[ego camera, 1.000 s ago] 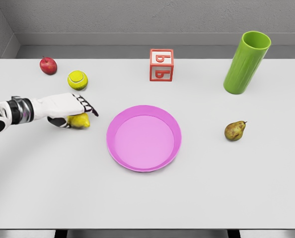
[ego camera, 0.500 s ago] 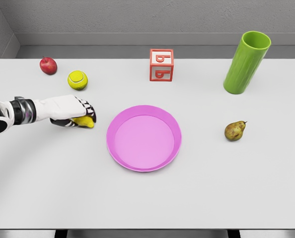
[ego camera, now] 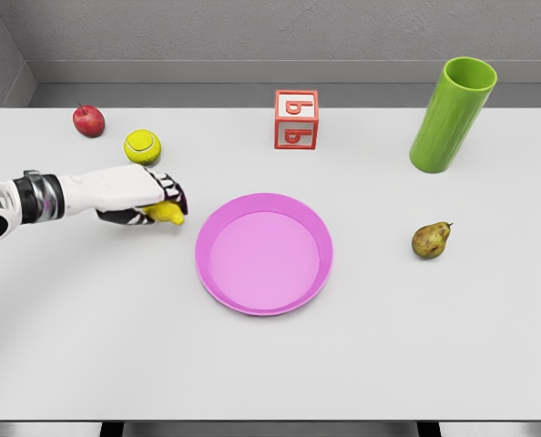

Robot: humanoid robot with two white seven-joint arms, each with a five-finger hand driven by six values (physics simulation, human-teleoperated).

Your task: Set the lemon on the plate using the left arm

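Lemon (ego camera: 168,213) in left hand (ego camera: 143,196) (curled)

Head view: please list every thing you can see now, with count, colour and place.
table: 1, white, fills the view
plate: 1, pink, centre of the table
lemon: 1, yellow, left of the plate, in the left hand
tennis ball: 1, yellow-green, far left, behind the hand
apple: 1, red, far left corner
letter block: 1, red and white, behind the plate
cup: 1, green, upright, far right
pear: 1, brownish green, right of the plate
left hand: 1, white with dark fingers, curled around the lemon
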